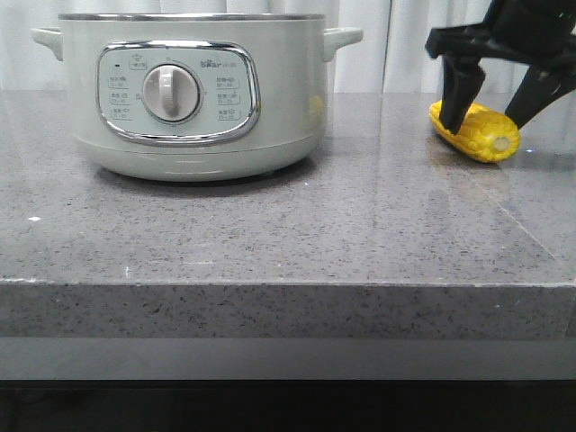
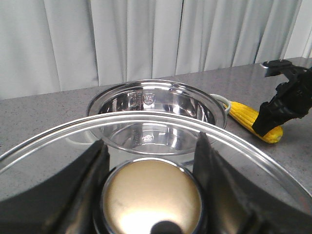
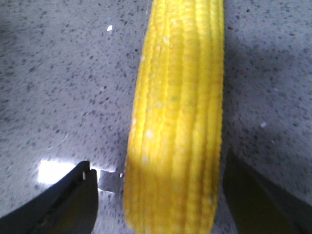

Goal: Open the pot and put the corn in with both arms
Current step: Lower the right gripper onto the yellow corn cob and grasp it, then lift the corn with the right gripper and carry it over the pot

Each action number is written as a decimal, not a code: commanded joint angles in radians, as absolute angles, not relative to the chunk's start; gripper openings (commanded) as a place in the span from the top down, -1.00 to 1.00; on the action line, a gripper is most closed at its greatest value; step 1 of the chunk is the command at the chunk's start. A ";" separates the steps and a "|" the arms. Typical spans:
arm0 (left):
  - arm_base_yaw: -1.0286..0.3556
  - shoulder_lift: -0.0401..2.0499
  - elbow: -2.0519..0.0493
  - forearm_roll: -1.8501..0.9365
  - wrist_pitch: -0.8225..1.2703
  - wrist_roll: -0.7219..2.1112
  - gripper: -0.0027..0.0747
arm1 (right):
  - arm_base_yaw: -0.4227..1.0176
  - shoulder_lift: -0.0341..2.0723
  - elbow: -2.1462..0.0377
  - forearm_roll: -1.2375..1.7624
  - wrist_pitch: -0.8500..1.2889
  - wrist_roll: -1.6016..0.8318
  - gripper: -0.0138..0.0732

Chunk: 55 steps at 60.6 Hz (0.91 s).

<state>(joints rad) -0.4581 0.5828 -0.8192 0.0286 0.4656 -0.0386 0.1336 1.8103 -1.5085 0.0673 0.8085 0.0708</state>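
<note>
The pot (image 1: 189, 99) stands at the left of the counter with no lid; its steel inside looks empty in the left wrist view (image 2: 156, 105). My left gripper (image 2: 148, 165) is shut on the gold knob (image 2: 152, 197) of a glass lid (image 2: 53, 146), held off the pot. It is out of the front view. The corn (image 1: 481, 133) lies on the counter to the right of the pot. My right gripper (image 1: 486, 117) is open, one finger on each side of the corn (image 3: 178, 122), with gaps on both sides. The corn also shows in the left wrist view (image 2: 243, 114).
The grey speckled counter (image 1: 288, 234) has its front edge near the camera. White curtains (image 2: 146, 39) hang behind. The right gripper (image 2: 287, 105) shows over the corn at the far right of the front view.
</note>
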 commanded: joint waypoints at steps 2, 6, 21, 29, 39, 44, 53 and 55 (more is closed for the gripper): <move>-0.458 0.578 -0.857 0.022 0.325 -0.043 0.36 | 0.132 1.804 -1.570 0.069 0.743 0.060 -0.59; -0.458 0.578 -0.857 0.022 0.325 -0.043 0.36 | 0.132 1.828 -1.587 0.069 0.736 0.060 -0.58; -0.458 0.578 -0.857 0.022 0.325 -0.043 0.36 | 0.132 1.856 -1.619 0.069 0.745 0.060 -0.02; -0.458 0.578 -0.857 0.022 0.325 -0.043 0.36 | 0.132 1.856 -1.619 0.069 0.751 0.060 0.01; -0.458 0.578 -0.857 0.022 0.325 -0.043 0.36 | 0.132 1.831 -1.619 0.069 0.779 0.060 0.01; -0.458 0.578 -0.857 0.022 0.325 -0.043 0.36 | 0.132 1.799 -1.619 0.069 0.795 0.059 0.01; -0.458 0.578 -0.857 0.022 0.325 -0.043 0.36 | 0.142 1.710 -1.619 0.069 0.843 0.019 0.01; -0.458 0.578 -0.857 0.022 0.325 -0.043 0.36 | 0.143 1.687 -1.619 0.069 0.851 0.018 0.01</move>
